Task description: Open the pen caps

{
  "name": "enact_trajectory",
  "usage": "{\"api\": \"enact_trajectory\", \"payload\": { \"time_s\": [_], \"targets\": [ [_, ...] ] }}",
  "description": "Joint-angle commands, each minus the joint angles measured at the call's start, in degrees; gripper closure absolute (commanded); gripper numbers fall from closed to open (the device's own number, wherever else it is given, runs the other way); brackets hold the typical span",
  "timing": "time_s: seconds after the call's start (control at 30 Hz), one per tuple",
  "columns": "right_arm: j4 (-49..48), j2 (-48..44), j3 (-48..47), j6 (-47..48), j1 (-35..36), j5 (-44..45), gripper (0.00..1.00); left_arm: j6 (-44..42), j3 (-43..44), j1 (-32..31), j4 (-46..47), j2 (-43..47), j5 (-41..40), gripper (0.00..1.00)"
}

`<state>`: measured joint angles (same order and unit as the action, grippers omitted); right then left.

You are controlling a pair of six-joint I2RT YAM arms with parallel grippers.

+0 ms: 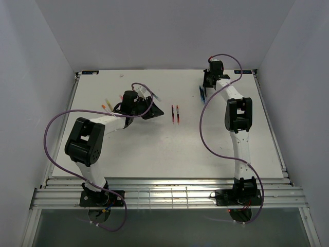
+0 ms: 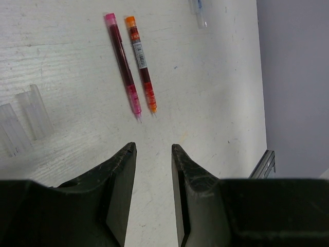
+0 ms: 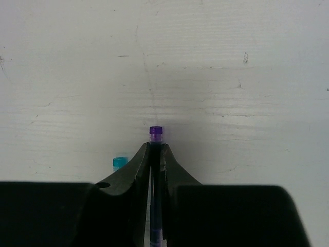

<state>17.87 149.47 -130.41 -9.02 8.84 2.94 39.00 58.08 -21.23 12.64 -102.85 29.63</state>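
Top view: left gripper (image 1: pixel 150 112) hangs mid-table, right gripper (image 1: pixel 206 83) is way out back. Left wrist: jaws apart, nothing in them, pink pen (image 2: pixel 123 67) and orange pen (image 2: pixel 142 64) lying side by side just ahead. Right wrist: clamped tight on a purple-capped pen (image 3: pixel 156 134).

We are looking at pens lying flat on the white table (image 2: pixel 216 103).
The pink-ended pen (image 2: pixel 123 67) and the orange-ended pen (image 2: pixel 142 64) are lying side by side, nearly parallel and just apart, their dark red barrels showing and their thin tips pointing toward the left wrist camera. Two short clear tubes (image 2: pixel 33 110) are lying beside each other to their left; we cannot tell whether they are caps. A purple-ended pen (image 3: pixel 156 134) is sitting pinched between the closed fingers of the right gripper (image 3: pixel 156 149), its end sticking out past the fingertips, and a teal pen end (image 3: pixel 120 163) is peeking out just beside it.
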Motion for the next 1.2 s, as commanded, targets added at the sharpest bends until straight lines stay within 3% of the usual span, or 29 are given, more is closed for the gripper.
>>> {"api": "enact_trajectory", "payload": {
  "time_s": [0.0,0.17,0.43,0.63,0.87,1.0,1.17],
  "targets": [
    [0.5,1.18,-2.31,-0.92,0.48,2.42,0.92,-0.42,-0.87,-0.39,1.24,2.48,0.78,0.56],
    [-3.27,-1.54,0.59,0.92,0.39,5.58,0.92,-0.33,-0.87,-0.39,1.24,2.04,1.13,0.56],
    [-6.35,-9.36,3.04,3.38,-1.72,3.65,0.92,0.19,-0.43,-0.39,1.42,1.51,1.75,0.56],
    [-5.22,-24.45,11.22,1.91,-1.55,7.95,0.92,2.21,-1.74,-0.56,1.42,4.49,2.63,0.56],
    [-3.97,-47.92,35.45,-11.07,0.99,-0.28,0.92,1.78,-4.29,-3.11,1.42,10.29,5.62,0.55],
    [-9.95,-60.68,57.22,-22.67,4.24,-5.22,0.92,1.34,-6.84,-6.97,1.24,14.51,3.34,0.54],
    [-11.63,-71.06,68.08,-29.03,15.82,4.41,0.92,2.47,-12.81,-12.07,0.89,23.11,-3.17,0.52]
  ]
}}
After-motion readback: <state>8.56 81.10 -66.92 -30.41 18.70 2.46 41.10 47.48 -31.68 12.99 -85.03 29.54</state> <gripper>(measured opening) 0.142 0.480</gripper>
